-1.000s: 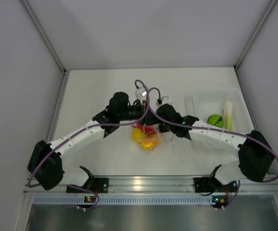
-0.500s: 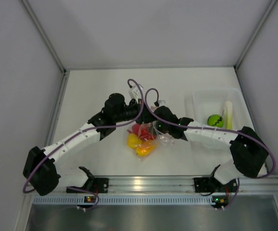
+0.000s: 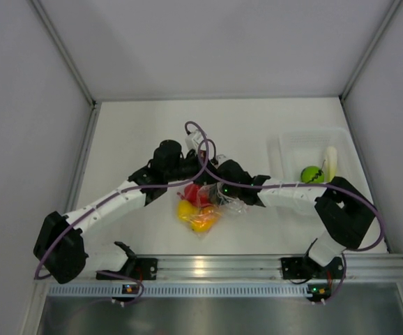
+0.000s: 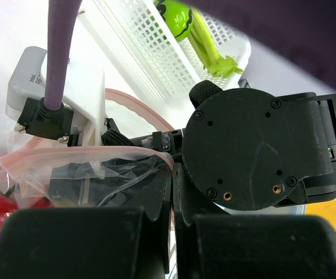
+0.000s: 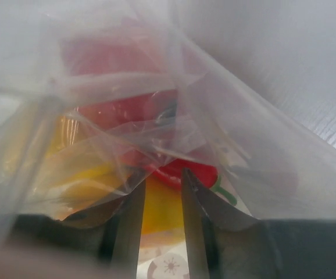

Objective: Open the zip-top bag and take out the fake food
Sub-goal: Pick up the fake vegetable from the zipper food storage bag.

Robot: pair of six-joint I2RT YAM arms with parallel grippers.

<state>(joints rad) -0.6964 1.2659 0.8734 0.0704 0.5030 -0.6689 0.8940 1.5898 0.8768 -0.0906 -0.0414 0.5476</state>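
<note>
Well, my left fingers (image 4: 81,244) are closed, pinching the bag (image 3: 219,202) by its rim as far as I can tell. It sits mid-surface (image 3: 132,139), red and yellow food (image 5: 182,171) inside. My right fingers (image 5: 130,226) are slightly parted under the film, clamping nothing. I'd hold the left pinch firm, ease the right deeper, and close on one piece, not plastic.

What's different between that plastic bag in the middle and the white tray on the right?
The bag is clear, soft and crinkled, with a pink strip; the tray is white, stiff and meshed. The bag holds red and yellow toys; the tray holds a green ball and a pale stalk. Both hold toy food.
</note>
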